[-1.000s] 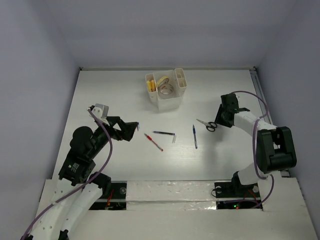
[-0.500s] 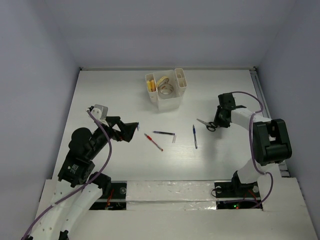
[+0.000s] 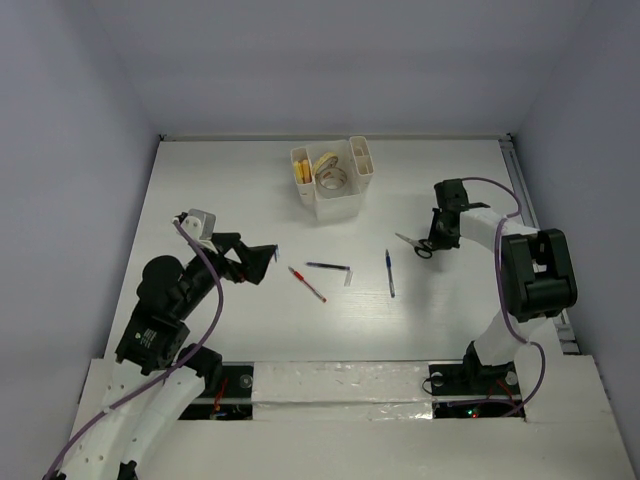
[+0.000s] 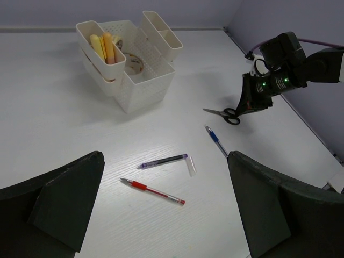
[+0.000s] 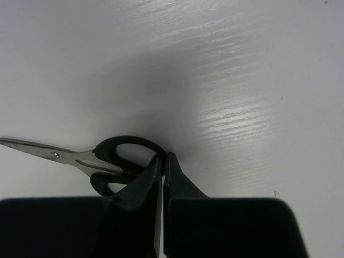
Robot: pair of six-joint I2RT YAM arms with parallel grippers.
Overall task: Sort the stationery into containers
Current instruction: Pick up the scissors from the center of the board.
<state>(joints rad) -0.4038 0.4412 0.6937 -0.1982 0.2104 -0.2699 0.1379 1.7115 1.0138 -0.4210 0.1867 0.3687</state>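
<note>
Overhead and wrist views of the sorting scene, with every position given from the white organizer (image 3: 338, 205), which stands on the counter (image 3: 220, 200) toward its far edge. I see yellow sticks (image 3: 302, 172) upright in the organizer's left side compartment and a tape roll (image 3: 331, 177) lying in its large middle compartment; its right side compartments show nothing I can make out. The scissors (image 3: 415, 246) lie flat on the counter to the right of the organizer and nearer the arm bases, blades pointing back toward the organizer's side and black handles away from it. My right pincer (image 3: 432, 243) is down at those handles. In its wrist view the two fingers (image 5: 141, 185) are pressed together with only a hairline between them, and their tips meet the rim of one handle loop. I cannot tell whether that loop is actually caught between them. Three pens lie in front of the organizer, on the near side: the blue pen (image 3: 389, 273) closest to the scissors, the black pen (image 3: 328, 266) almost straight in front, with a small clear cap (image 3: 347, 279) just beside it, and the red pen (image 3: 308, 284) slightly left of that. My left pincer (image 3: 266, 263) hangs left of the red pen, well to the near left of the organizer, with its fingers spread wide and nothing between them.
</note>
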